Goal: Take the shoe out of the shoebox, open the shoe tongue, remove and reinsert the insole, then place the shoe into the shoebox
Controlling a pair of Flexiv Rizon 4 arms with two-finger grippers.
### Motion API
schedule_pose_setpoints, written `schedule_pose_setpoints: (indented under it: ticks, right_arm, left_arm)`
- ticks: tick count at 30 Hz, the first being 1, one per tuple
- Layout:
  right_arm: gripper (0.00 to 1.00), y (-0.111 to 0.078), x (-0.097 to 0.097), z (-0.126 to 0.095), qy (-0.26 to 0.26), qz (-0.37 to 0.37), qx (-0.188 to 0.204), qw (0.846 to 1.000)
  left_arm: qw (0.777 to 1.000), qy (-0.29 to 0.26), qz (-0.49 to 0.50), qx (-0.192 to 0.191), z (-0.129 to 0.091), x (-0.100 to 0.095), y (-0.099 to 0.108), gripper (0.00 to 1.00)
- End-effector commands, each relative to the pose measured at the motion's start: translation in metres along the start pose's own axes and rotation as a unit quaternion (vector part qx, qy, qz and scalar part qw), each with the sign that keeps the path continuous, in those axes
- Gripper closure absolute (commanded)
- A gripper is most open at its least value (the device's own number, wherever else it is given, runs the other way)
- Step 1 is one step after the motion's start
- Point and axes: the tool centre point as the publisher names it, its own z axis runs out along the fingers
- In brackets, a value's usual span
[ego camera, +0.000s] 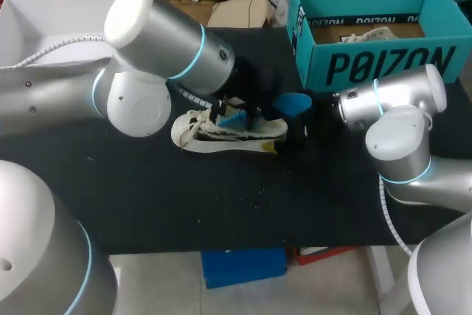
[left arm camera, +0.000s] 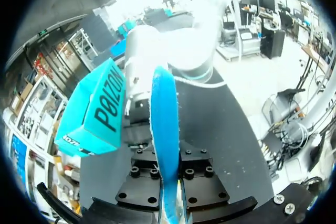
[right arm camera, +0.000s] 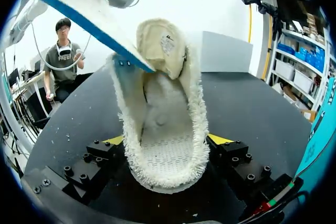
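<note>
Visitor: Grippers first. What does each one hold?

Technician: Left gripper [left arm camera: 167, 184]: pressed together on the blue insole [left arm camera: 164, 124], which stands edge-on between the fingers and runs out ahead of them. Right gripper [right arm camera: 167, 145]: yellow fingertips [right arm camera: 219, 140] set against both sides of the shoe [right arm camera: 163, 108] at its heel end. It is pinching the shoe with the opening turned toward the wrist.

Visitor: Position of the two parts?

Technician: The insole's free end meets the rim of the opening, just beside the tongue [right arm camera: 165, 45]. The shoe lies on the black table [ego camera: 184, 197], between the arms. It is outside the teal shoebox [ego camera: 383, 64], which stands near it at the far right of the table.

Visitor: Handling, as you'd judge it?

Technician: The insole looks thin, light and floppy. Held at one end, it will likely sag or buckle if pushed hard, so a shallow, sliding entry suits it. The shoe also looks light, with a soft, fuzzy collar that gives under a squeeze and may snag the insole's edge. The heel is probably the stiffest part, so that is a sound place to hold it. The tongue needs to stay back from the opening.
</note>
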Motion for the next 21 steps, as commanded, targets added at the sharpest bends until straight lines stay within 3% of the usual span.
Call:
schedule_pose_setpoints:
  ticks: [1,7,21]
  right_arm:
    - [1.0,-0.002,-0.002,0.0,0.0,0.0,0.001,1.0]
    - [1.0,-0.002,-0.002,0.0,0.0,0.0,0.001,1.0]
    - [1.0,-0.002,-0.002,0.0,0.0,0.0,0.001,1.0]
  left_arm:
    - [0.993,0.018,-0.036,0.111,-0.029,0.001,-0.024,1.0]
    - [0.964,0.052,-0.047,0.255,-0.064,0.002,-0.071,1.0]
    - [0.964,0.052,-0.047,0.255,-0.064,0.002,-0.071,1.0]
